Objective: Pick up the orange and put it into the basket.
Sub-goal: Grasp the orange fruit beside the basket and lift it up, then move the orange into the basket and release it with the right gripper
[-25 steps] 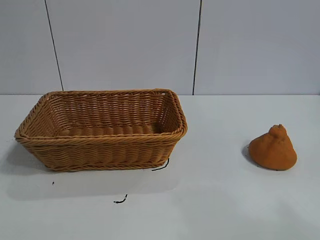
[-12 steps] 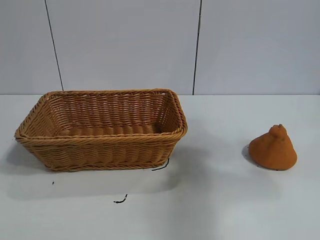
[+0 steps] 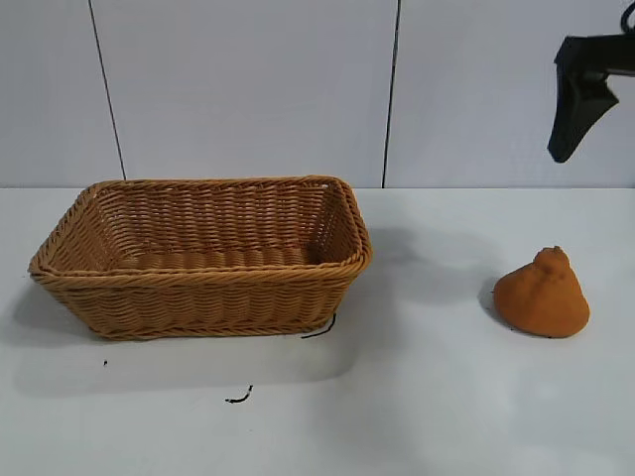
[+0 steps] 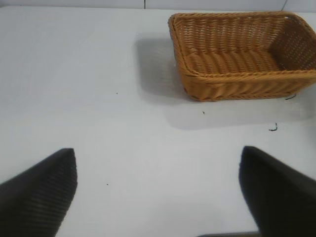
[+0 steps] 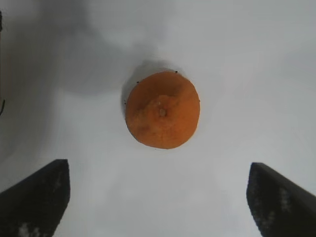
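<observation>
The orange [image 3: 543,296] is dull orange with a knobby neck and sits on the white table at the right. In the right wrist view the orange [image 5: 162,109] lies below and a little ahead of my right gripper [image 5: 157,168], which is open and empty. One dark finger [image 3: 575,109] of that gripper shows at the top right of the exterior view, high above the orange. The wicker basket [image 3: 203,270] stands at the left, with nothing in it. My left gripper [image 4: 157,153] is open and empty above bare table, with the basket [image 4: 237,74] farther off. It is outside the exterior view.
Small black marks [image 3: 238,398] lie on the table in front of the basket. A grey panelled wall [image 3: 248,89] stands behind the table. Bare white table lies between the basket and the orange.
My right gripper has come into the exterior view at the top right, and its shadow now falls on the table right of the basket. The orange and the basket have not moved.
</observation>
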Action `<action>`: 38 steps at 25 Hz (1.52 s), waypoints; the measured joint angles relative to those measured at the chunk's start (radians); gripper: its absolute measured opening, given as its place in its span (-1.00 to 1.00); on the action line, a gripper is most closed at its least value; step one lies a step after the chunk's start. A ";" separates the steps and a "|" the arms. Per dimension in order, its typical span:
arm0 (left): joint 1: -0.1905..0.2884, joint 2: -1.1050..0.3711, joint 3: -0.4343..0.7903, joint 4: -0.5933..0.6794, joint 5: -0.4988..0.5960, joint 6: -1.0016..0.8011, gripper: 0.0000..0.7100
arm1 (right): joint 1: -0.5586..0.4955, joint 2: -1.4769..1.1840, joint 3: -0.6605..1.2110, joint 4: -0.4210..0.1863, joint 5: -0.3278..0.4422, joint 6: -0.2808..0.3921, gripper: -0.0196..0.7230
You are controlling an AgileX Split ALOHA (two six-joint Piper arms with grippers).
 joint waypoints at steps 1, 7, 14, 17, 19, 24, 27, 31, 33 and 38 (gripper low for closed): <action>0.000 0.000 0.000 0.000 0.000 0.000 0.80 | 0.000 0.024 0.000 0.006 -0.020 -0.001 0.92; 0.000 0.000 0.000 0.000 0.000 0.000 0.80 | 0.000 0.146 -0.001 0.048 -0.124 -0.028 0.92; 0.000 0.000 0.000 0.000 0.000 0.000 0.80 | 0.000 0.210 -0.001 0.055 -0.147 -0.030 0.83; 0.000 0.000 0.000 0.000 0.000 0.000 0.80 | 0.000 0.210 -0.002 0.055 -0.147 -0.030 0.32; 0.000 0.000 0.000 0.000 0.000 0.000 0.80 | 0.000 0.204 -0.002 0.055 -0.142 -0.029 -0.12; 0.000 0.000 0.000 0.000 -0.001 0.000 0.80 | 0.000 0.123 -0.002 0.054 -0.125 -0.027 -0.50; 0.000 0.000 0.000 0.000 -0.001 0.000 0.80 | 0.000 0.061 -0.036 0.047 -0.101 -0.026 -0.52; 0.000 0.000 0.000 0.000 -0.001 0.000 0.80 | 0.000 0.013 -0.119 0.047 -0.043 -0.026 -0.52; 0.000 0.000 0.000 0.000 -0.001 0.000 0.80 | 0.000 0.004 -0.192 0.047 0.001 -0.023 -0.52; 0.000 0.000 0.000 0.000 -0.001 0.000 0.80 | 0.046 0.002 -0.347 0.041 0.061 -0.012 -0.52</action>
